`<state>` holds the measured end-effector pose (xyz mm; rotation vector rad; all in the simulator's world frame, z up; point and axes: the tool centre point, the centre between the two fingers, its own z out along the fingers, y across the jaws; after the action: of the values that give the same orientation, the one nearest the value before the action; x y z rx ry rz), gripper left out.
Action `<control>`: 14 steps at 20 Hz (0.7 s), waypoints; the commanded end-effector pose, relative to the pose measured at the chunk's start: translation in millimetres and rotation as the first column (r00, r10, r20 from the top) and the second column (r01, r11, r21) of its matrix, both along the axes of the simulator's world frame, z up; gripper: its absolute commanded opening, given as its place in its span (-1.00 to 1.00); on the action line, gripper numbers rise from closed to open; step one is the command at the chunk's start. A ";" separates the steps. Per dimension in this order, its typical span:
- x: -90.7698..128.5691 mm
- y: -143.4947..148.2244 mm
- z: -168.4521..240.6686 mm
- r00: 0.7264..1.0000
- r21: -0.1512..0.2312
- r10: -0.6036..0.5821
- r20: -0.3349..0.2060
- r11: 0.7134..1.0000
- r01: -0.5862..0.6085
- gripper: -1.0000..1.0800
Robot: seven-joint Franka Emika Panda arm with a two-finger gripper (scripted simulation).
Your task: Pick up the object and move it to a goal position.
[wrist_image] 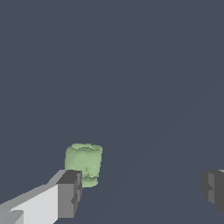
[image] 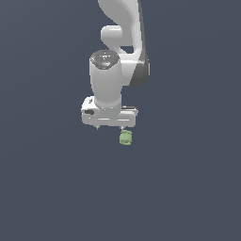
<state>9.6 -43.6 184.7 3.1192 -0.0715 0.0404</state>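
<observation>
The object (image: 125, 138) is a small pale-green lumpy blob resting on the dark grey surface. In the exterior view it lies just below the white gripper (image: 109, 127), under the finger on the exterior view's right. The gripper is open and empty, its jaws wide apart. In the wrist view the object (wrist_image: 84, 162) sits close beside one dark-tipped finger (wrist_image: 70, 194), which hides its lower edge. The other finger (wrist_image: 214, 188) is far from it. The object is off to one side of the gripper (wrist_image: 142, 192), not centred in the gap.
The plain dark grey surface (image: 188, 188) fills both views. The white arm (image: 122, 28) rises behind the gripper toward the top of the exterior view. No other objects show.
</observation>
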 end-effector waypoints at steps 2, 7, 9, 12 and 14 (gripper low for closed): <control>1.9 -5.4 2.1 1.000 -0.004 -0.003 0.007 1.000 0.003 0.92; -0.4 0.8 -4.9 1.000 -0.001 -0.009 0.004 1.000 0.009 0.92; -2.6 6.3 -11.7 1.000 0.001 -0.015 0.002 1.000 0.015 0.92; -8.0 18.0 -26.4 1.000 0.005 -0.029 -0.002 1.000 0.029 0.92; -13.2 28.0 -39.0 0.999 0.009 -0.041 -0.006 0.999 0.041 0.92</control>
<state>0.3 -23.2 155.1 3.1234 -0.1238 0.0366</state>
